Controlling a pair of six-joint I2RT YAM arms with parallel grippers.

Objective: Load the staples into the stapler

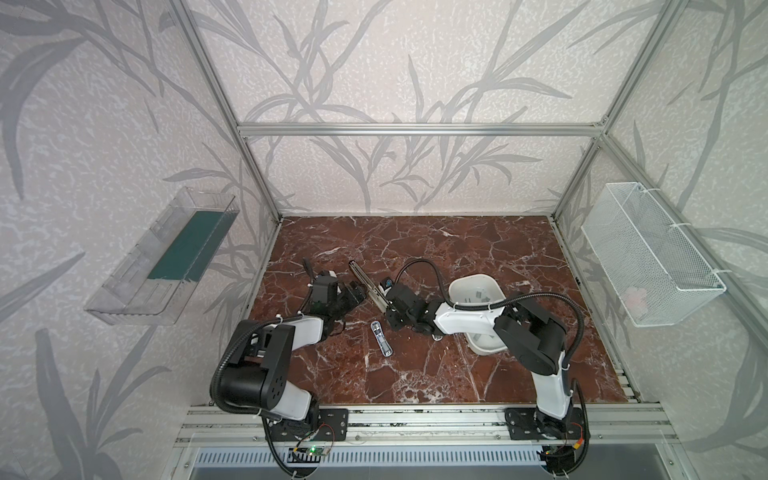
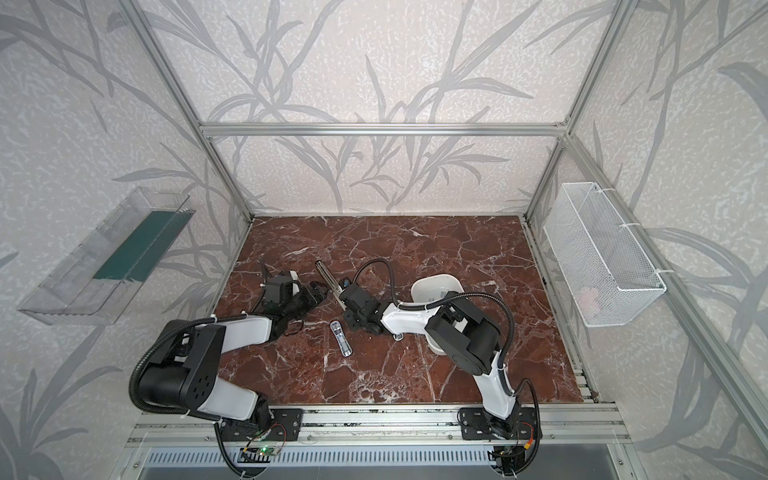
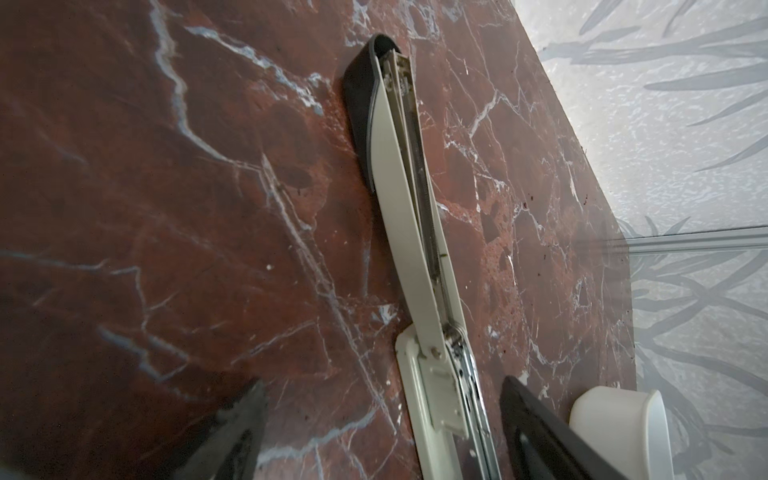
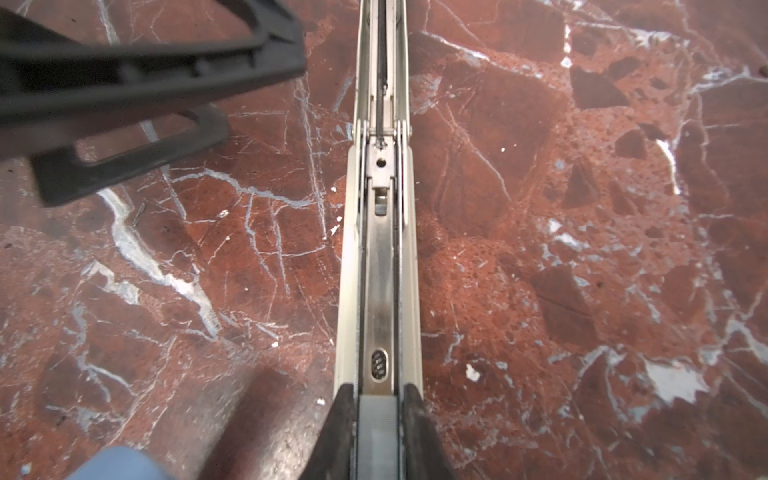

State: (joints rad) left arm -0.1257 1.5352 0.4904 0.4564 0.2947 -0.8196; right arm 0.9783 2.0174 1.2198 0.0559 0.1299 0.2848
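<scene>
1. In both top views the right hand (image 1: 383, 305) (image 2: 343, 306) pinches the near end of the long cream-and-metal stapler (image 1: 365, 282) (image 2: 328, 277), which lies opened flat on the red marble table (image 1: 415, 374) (image 2: 395, 374). The left hand (image 1: 360, 293) (image 2: 321, 293) is spread just beside the stapler's middle. Behind the right hand's wrist, the small grey metallic staples (image 1: 478, 296) lie in a white plastic tub (image 1: 457, 286).
2. In the left wrist view, the left hand (image 3: 382, 384) is spread. The stapler (image 3: 399, 208) stretches away ahead of it.
3. In the right wrist view, the right hand (image 4: 378, 411) is pressed onto the end of the stapler (image 4: 380, 270). The left hand's black fingers (image 4: 145, 83) stop just short of it.
</scene>
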